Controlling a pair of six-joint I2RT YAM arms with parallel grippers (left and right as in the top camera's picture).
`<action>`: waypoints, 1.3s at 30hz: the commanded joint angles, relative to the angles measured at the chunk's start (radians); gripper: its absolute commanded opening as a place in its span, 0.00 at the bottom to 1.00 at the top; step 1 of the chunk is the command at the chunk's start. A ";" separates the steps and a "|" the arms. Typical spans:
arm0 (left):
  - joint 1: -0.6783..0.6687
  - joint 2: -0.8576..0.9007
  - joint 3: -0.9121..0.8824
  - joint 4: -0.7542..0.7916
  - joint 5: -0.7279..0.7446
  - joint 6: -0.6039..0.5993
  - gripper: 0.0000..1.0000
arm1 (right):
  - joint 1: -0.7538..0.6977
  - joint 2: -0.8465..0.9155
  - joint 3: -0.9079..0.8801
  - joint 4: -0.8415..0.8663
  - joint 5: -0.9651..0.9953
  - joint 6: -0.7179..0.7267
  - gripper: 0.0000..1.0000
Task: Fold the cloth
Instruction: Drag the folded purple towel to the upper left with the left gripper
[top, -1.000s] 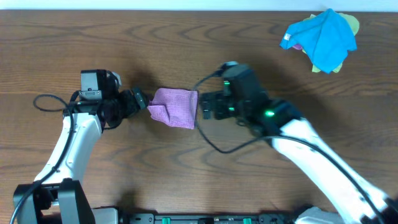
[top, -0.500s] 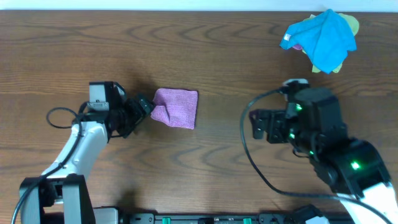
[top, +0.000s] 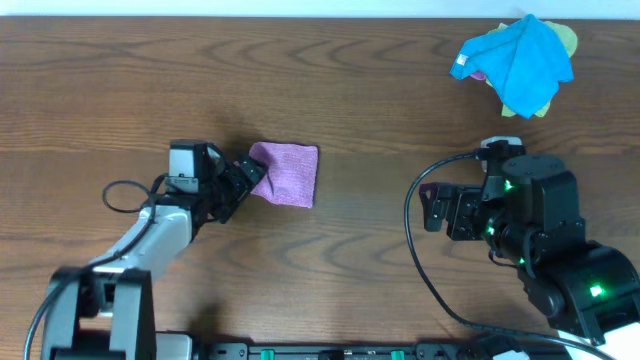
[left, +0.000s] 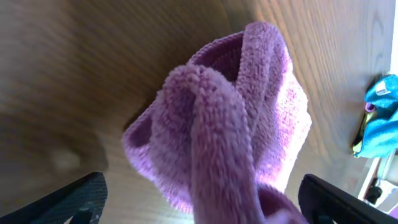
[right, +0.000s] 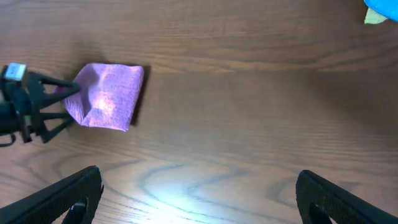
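Jaws on your left gripper (top: 244, 181) stand wide apart, one finger at each lower corner of the wrist view. The purple fuzzy microfibre cloth (left: 236, 124) bulges up between them, but nothing is clamped on it. Your right gripper (top: 432, 208) is just as wide, with only bare wood between its fingers.

Over the last second the right arm has pulled away from the cloth's right edge to the lower right of the overhead frame, well apart from it. The left arm has crept rightward until its fingertips sit at the cloth's left edge. You likely have one fold laid, and the left side is now the only one being worked.

The cloth lies left of centre on the brown wooden table (top: 350, 90), doubled into a rough rectangle. Its right side is flat and square, while its left side is rumpled into a thick rolled lip. The bright blue cloth heap (top: 515, 60) sits untouched at upper right.
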 joint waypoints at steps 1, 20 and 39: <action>-0.024 0.055 -0.008 0.040 -0.018 -0.065 1.00 | -0.006 -0.005 0.013 -0.002 0.003 -0.024 0.99; -0.093 0.268 -0.008 0.401 -0.011 -0.063 0.06 | -0.006 -0.005 0.013 -0.023 -0.005 -0.065 0.99; 0.108 0.261 0.441 0.195 -0.010 0.267 0.06 | -0.006 -0.001 0.013 -0.058 -0.011 -0.070 0.99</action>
